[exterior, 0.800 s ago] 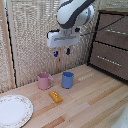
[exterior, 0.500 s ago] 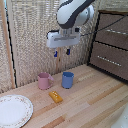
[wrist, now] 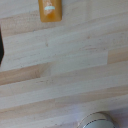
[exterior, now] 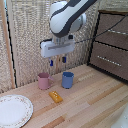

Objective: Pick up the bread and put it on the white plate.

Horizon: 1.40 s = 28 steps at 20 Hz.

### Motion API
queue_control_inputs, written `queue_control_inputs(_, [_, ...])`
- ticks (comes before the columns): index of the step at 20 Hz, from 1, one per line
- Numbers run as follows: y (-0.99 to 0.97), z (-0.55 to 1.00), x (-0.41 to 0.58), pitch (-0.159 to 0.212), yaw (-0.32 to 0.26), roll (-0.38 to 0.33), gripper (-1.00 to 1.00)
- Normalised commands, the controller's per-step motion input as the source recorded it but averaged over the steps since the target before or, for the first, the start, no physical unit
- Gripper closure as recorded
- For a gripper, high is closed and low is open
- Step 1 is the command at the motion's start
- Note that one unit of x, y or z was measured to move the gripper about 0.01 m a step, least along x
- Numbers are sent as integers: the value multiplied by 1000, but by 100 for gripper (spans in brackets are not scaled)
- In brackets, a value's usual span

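In the exterior view the clamp [exterior: 57, 62] hangs high above the worktable [exterior: 95, 100], its blue fingers apart and holding nothing. The toast [exterior: 55, 96] lies flat near the front of the pink mug [exterior: 44, 80] and blue mug [exterior: 67, 79], well right of the white crockery [exterior: 13, 110]. It looks light, stiff and thin, best pinched across its short sides.

The wrist view shows the toast [wrist: 50, 10] as a smooth orange slab on pale planks.
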Motion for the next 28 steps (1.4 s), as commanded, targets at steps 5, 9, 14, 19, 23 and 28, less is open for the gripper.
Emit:
queue_control_inputs(5, [333, -359, 0, 35, 63, -61, -100])
queue_control_inputs(9, [69, -402, 0, 3, 56, -5, -100])
queue_control_inputs(14, [-50, -406, 0, 0, 77, 0, -100])
queue_control_inputs(19, [-65, -385, 0, -17, 60, -1, -100])
queue_control_inputs(23, [-246, -343, -14, -27, 2, 0, -100])
queue_control_inputs(28, [-218, -284, -75, -5, 0, 0, -100])
